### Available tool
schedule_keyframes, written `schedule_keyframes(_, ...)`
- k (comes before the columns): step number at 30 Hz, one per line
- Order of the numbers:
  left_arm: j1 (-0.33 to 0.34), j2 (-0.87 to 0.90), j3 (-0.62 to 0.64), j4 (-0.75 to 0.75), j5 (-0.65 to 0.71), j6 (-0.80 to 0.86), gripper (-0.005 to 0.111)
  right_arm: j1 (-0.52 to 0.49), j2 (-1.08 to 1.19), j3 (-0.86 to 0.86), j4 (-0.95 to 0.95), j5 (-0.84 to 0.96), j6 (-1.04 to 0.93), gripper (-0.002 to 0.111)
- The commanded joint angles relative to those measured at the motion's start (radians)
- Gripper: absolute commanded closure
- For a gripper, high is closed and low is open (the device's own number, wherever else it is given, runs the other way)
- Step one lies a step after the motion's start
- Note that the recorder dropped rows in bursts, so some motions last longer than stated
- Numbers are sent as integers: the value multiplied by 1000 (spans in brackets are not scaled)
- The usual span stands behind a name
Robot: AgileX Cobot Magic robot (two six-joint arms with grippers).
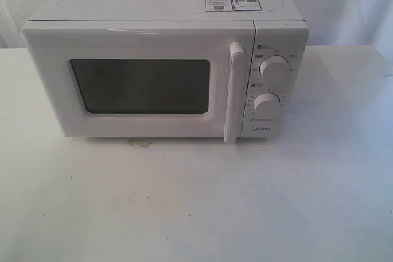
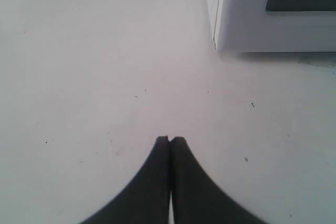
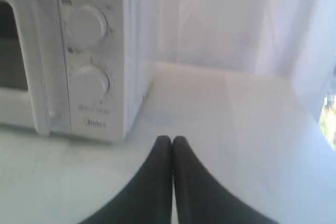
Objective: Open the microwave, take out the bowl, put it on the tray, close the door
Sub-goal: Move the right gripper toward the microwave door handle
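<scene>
The white microwave (image 1: 166, 72) stands at the back of the white table, its door (image 1: 138, 84) shut, with the dark window and the tall bar handle (image 1: 234, 90) beside two round knobs (image 1: 272, 69). The bowl is hidden and no tray shows. Neither arm appears in the exterior view. My left gripper (image 2: 169, 139) is shut and empty over bare table, off the microwave's (image 2: 273, 11) lower left corner. My right gripper (image 3: 171, 139) is shut and empty, off the microwave's (image 3: 94, 56) right front corner near the knob panel.
The white table (image 1: 196, 200) stretches in front of the microwave. A faint stain (image 1: 139, 144) lies under the door's lower edge. White curtain backs the scene (image 3: 226, 19), and the table's right edge (image 3: 310, 114) runs near my right gripper.
</scene>
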State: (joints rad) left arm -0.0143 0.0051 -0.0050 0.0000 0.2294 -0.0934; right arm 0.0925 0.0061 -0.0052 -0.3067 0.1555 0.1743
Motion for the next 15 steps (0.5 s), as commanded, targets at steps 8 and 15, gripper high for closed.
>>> schedule_keyframes(8, 3, -5, 5, 0, 3, 3, 107, -5, -6, -21, 5, -895, 167, 108)
schedule_keyframes(15, 3, -5, 5, 0, 3, 3, 107, -3, 317, -409, -794, -786, 1011, 108)
